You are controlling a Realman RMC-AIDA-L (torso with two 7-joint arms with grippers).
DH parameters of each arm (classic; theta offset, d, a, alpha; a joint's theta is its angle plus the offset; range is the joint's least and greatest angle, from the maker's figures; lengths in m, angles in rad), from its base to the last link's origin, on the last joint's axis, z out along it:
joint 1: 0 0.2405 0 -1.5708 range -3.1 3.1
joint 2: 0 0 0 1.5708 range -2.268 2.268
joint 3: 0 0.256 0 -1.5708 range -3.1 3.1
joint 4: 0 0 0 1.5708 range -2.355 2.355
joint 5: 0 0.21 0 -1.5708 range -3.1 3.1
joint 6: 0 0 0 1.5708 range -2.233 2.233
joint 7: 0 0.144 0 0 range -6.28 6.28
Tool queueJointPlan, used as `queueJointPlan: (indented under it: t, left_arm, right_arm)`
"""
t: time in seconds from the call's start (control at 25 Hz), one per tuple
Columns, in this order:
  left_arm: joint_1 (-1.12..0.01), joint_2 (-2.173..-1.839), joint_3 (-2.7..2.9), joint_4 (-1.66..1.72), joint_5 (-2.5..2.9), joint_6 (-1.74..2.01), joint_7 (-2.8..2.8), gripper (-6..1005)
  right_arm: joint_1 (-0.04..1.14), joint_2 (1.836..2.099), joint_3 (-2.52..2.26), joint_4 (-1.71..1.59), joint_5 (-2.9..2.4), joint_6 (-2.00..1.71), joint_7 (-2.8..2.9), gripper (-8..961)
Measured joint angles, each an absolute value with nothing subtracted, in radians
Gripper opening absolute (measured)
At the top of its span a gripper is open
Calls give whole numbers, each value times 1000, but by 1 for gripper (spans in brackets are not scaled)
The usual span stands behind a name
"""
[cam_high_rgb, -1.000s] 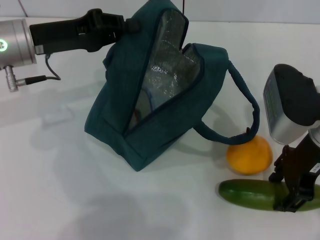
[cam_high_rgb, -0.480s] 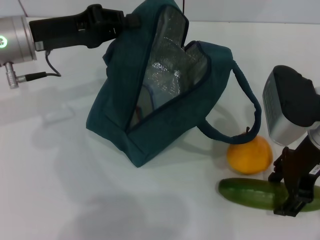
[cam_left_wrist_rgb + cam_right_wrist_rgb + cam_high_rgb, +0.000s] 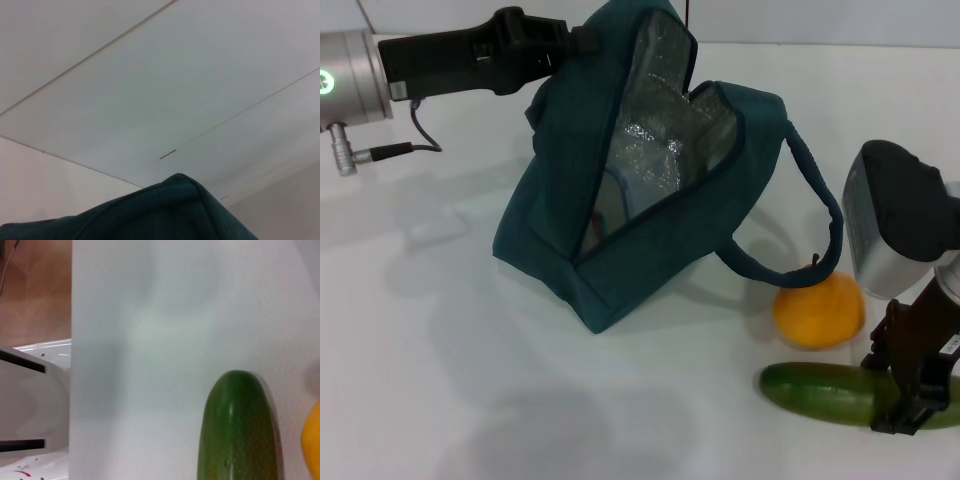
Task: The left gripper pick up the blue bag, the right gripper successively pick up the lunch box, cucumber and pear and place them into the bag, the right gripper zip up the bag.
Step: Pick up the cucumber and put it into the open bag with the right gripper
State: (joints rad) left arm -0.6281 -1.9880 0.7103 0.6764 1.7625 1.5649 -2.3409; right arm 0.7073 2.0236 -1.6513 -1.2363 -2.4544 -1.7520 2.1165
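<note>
Meanwhile, our right gripper point(image 3: 905, 395) was closing on the cucumber point(image 3: 820, 393) on the table point(image 3: 440, 380), just beside the pear point(image 3: 819, 310). Our left gripper point(image 3: 582, 42) seemed clamped on the tilted, unzipped bag point(image 3: 570, 180), its fingertips hidden.

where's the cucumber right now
In the head view the cucumber lies on the table at the robot's near right, just in front of the pear, with the right hand down over it.

The bag point(image 3: 650, 200) is dark teal with crinkled silver lining, the cucumber point(image 3: 820, 392) dark green, the pear point(image 3: 818, 310) orange-yellow, the table point(image 3: 440, 380) white.
</note>
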Motion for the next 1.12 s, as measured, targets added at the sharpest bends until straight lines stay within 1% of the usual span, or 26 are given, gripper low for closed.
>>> queueJointPlan:
  t: [0.08,0.32,0.44,0.56,0.6,0.64,0.68,0.72,0.8,0.84,0.88,0.92,0.96,1.0,1.12]
  left_arm:
    - [-628,-1988,710,676,1762,1565,-2341,73]
    - [-628,-1987,710,676,1762,1566,-2341,73]
    - [-628,-1986,710,676,1762,1566,-2341,73]
    - [-628,-1988,710,674,1762,1568,-2341,73]
    - [-627,-1989,711,673,1762,1569,-2341,73]
    - [-626,-1991,713,672,1762,1571,-2341,73]
    - [-625,-1992,714,671,1762,1572,-2342,73]
    - [-625,-1993,716,671,1762,1573,-2343,73]
    - [-625,-1994,717,671,1762,1575,-2344,73]
    - [-625,-1995,717,671,1762,1576,-2344,73]
    - [-626,-1995,717,671,1762,1576,-2345,73]
    - [-626,-1995,717,670,1762,1577,-2345,73]
    - [-627,-1996,718,670,1762,1577,-2345,73]
    - [-627,-1997,718,670,1762,1577,-2345,73]
    - [-627,-2000,718,669,1762,1581,-2345,73]
  right_arm:
    - [707,2021,-1645,-1236,-2458,-1752,2115,628]
    - [702,2017,-1481,-1231,-2443,-1828,2060,628]
    - [705,2015,-1286,-1187,-2400,-1953,1994,628]
    - [708,2003,-1051,-1127,-2311,-2106,1901,628]
    - [703,1995,-998,-1114,-2285,-2130,1878,628]
    - [695,1980,-945,-1090,-2240,-2144,1850,628]
    - [695,1980,-945,-1090,-2240,-2144,1850,628]
    - [664,1928,-863,-1010,-2079,-2146,1784,628]
    - [653,1903,-845,-958,-1994,-2141,1746,628]
    - [644,1886,-830,-913,-1927,-2132,1709,628]
    - [640,1880,-819,-883,-1880,-2123,1679,628]
    - [633,1882,-793,-856,-1834,-2109,1643,628]
    - [625,1891,-765,-840,-1793,-2095,1600,628]
    - [614,1907,-739,-830,-1764,-2082,1561,628]
    - [583,1981,-696,-819,-1654,-2028,1392,628]
